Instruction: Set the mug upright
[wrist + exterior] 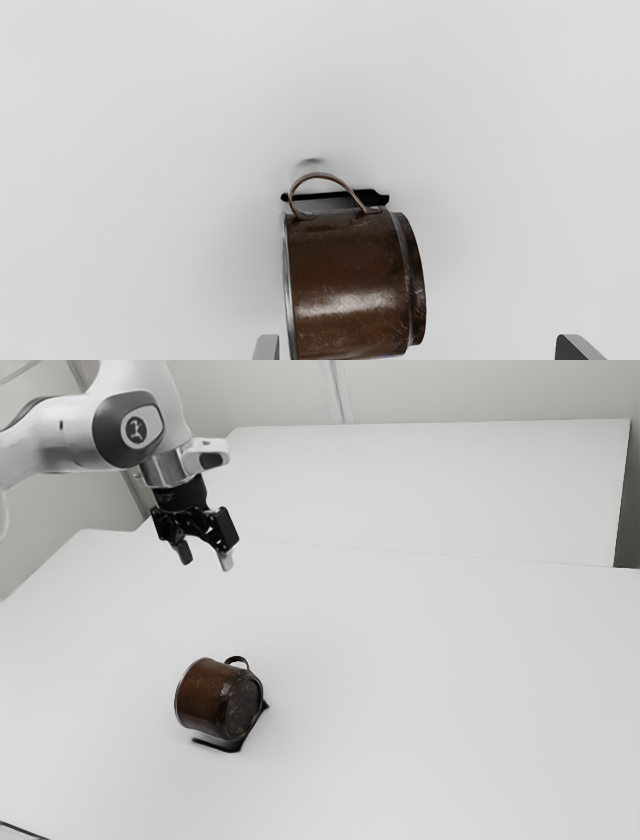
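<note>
Hanging in the upper left of the exterior view, the gripper [206, 560] has its fingers spread wide, pointing down, and it's got hold of nothing. The white arm [45, 438] comes in from the upper left corner to carry it. Down in the lower left part of that frame, well apart from the fingers, the brown mug [204, 698] is lying on its side on the white table [430, 690]. Its rim [181, 695] faces the exterior view's left, and the worn, dark base [243, 708] is turned to that view's right and partly toward the camera. The wrist view has the mug side-on, rim nearer one fingertip and base toward the other, neither one touching it. The loop handle [320, 175] sticks out from the mug's side. There's a black patch [370, 197] by the handle, probably just shadow, but it's hard to say. Thin dark line [22, 830] in the exterior view's bottom left corner too.
</note>
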You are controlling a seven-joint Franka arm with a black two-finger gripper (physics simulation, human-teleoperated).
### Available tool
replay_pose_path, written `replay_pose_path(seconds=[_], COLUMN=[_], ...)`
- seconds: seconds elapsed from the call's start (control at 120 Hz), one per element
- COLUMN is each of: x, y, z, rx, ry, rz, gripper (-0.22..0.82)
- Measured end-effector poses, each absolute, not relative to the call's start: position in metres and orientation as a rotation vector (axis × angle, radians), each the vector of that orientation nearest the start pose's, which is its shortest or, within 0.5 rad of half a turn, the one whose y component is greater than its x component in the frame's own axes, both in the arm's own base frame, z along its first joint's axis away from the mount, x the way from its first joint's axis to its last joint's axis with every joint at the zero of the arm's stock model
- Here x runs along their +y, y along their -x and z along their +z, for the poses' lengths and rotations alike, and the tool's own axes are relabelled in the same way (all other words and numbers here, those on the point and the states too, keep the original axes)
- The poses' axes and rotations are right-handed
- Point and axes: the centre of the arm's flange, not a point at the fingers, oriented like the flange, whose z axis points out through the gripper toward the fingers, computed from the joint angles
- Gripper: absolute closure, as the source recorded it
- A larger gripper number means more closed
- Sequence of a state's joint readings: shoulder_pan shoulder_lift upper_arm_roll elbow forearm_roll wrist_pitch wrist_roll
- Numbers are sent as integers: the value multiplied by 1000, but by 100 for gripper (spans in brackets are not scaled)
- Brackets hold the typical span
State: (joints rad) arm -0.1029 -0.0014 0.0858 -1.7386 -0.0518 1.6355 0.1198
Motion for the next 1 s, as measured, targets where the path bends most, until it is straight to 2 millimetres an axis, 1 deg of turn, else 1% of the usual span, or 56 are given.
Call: replay_pose_path(seconds=[0.1,0.133,0.167,0.217,0.25,0.325,0.433,0.508,0.558,0.683,0.767,0.808,0.875,1.0], x=[-8,-6,-4,3,20,76,134,160,170,191,202,205,199,174], y=[-553,-550,-542,-523,-511,-490,-465,-451,-449,-451,-447,-443,-437,-435], z=[555,555,551,539,533,520,495,467,443,390,361,347,334,320], rx=[186,184,181,163,110,-86,-324,-472,-553,-696,-758,-779,-757,-625], ry=[3193,3195,3200,3222,3249,3343,3496,3606,3677,3828,3904,3941,4005,4118], rz=[112,107,118,153,162,168,154,157,167,160,124,107,74,-10], gripper=[0,0,0,0,0,0,0,0,0,0,0,0,0,0])
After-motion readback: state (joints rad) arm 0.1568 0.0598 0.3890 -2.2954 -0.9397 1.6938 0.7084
